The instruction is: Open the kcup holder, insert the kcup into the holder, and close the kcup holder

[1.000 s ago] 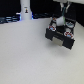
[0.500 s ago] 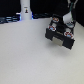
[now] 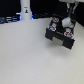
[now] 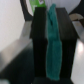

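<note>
Exterior view shows the kcup holder (image 3: 61,34), a black box, on the white counter (image 3: 25,55) toward the exterior view's right; the tool (image 3: 66,22) hangs just over its top, and whether it is released or clenched cannot be told. Wrist view is blurred; the gripper's black, teal-padded fingers fill it, a green-topped kcup (image 4: 36,6) just beyond.

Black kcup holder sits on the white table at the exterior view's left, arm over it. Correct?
Not quite. The kcup holder sits toward the exterior view's right, not its left, as the exterior view shows. The rest holds: it is black, it rests on the white table, and the arm is over it.
</note>
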You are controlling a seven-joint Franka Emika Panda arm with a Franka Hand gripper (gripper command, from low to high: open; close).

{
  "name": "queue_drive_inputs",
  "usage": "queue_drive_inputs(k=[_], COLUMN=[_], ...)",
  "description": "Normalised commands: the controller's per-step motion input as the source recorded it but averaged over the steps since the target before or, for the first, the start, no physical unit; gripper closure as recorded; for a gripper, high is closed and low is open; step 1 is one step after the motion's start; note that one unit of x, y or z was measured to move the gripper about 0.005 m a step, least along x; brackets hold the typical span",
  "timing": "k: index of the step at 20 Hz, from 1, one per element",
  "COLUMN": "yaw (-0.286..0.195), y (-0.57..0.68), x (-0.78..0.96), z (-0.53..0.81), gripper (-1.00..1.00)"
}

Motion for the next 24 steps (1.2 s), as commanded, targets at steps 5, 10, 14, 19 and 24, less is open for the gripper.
queue_drive_inputs(k=[5,10,14,19,24], yaw=[0.01,0.0,0.0,0.0,0.0], y=[0.01,-0.01,0.0,-0.01,-0.02], x=[-0.01,-0.04,-0.04,-0.04,-0.03], z=[-0.05,-0.06,0.0,0.01,0.07], gripper=[1.0,1.0,-1.0,-1.0,-1.0])
